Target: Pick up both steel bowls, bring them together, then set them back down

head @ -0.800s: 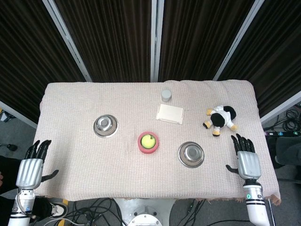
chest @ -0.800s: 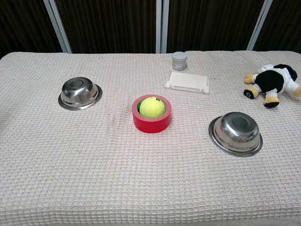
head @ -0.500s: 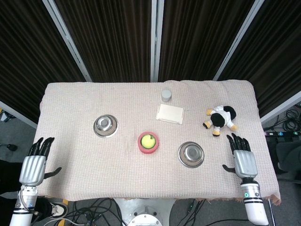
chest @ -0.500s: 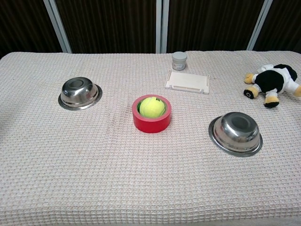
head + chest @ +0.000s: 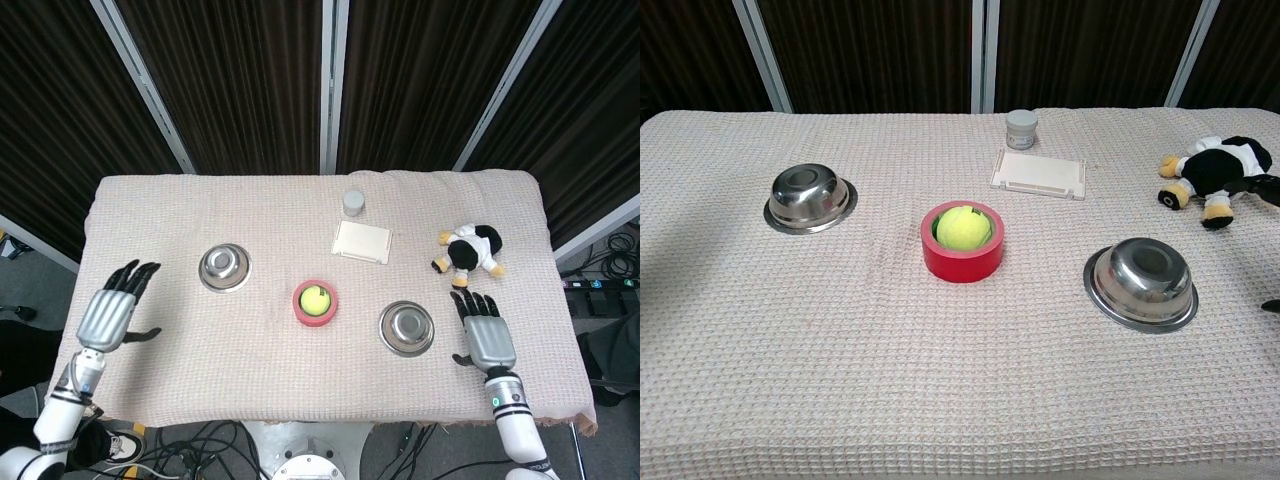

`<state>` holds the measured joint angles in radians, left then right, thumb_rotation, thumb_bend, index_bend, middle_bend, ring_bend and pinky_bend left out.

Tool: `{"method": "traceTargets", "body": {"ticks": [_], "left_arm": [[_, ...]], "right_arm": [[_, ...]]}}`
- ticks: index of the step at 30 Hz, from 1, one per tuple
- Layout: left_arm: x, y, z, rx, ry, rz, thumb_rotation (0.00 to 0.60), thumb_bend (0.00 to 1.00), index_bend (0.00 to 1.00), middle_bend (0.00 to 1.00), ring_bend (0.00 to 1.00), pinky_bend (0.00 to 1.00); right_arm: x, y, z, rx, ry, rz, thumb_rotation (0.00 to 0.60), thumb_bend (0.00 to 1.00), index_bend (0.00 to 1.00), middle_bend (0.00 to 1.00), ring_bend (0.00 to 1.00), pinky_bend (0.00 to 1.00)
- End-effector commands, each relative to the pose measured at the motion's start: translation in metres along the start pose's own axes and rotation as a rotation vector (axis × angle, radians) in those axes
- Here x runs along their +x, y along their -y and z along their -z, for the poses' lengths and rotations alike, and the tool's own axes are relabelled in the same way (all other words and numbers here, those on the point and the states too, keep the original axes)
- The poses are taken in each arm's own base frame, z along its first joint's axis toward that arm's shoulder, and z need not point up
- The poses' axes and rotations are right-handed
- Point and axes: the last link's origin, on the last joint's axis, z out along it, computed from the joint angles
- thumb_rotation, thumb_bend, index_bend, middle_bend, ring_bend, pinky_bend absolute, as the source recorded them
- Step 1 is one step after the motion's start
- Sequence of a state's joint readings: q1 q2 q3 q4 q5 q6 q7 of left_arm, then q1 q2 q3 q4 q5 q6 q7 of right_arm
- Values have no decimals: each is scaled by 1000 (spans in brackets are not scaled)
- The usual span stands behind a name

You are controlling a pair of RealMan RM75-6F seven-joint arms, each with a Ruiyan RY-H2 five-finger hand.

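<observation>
Fingers spread, both the left hand (image 5: 108,317) and right hand (image 5: 487,341) hold nothing. Left bowl (image 5: 224,267) sits left of centre, right bowl (image 5: 406,326) lower right — both upside down, so smooth domes may slip from a grasp.

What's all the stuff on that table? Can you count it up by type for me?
Steel bowls: 2
Red tape roll: 1
Tennis ball: 1
Small jar: 1
White tray: 1
Plush toy: 1
Total: 7
</observation>
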<state>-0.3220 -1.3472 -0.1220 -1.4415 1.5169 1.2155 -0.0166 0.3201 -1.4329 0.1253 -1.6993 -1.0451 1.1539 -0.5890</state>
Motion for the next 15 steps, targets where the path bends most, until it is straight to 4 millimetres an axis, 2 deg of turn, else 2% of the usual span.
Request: {"method": "traceTargets", "body": {"ticks": [1,3,7,15], "left_arm": [[10,-13,-50,-84,59,9,600,0,68,64,0,140],[8,-23,-69,-129,98,-46,600,0,68,61,0,136],[-4,-41,-91,-198,146,-139,600,0,68,61,0,134],[-27,-49,-126,-210,271,-195,600,0,69,61,0,132]], "right_arm": [[1,23,-12,33,41,9,600,13,0,0,0,0],[1,29,-17,38,53,5,600,13,0,0,0,0],[1,39,-25,56,73,-1,600,12,0,0,0,0],[-3,50,-38,71,119,-12,600,13,0,0,0,3]]}}
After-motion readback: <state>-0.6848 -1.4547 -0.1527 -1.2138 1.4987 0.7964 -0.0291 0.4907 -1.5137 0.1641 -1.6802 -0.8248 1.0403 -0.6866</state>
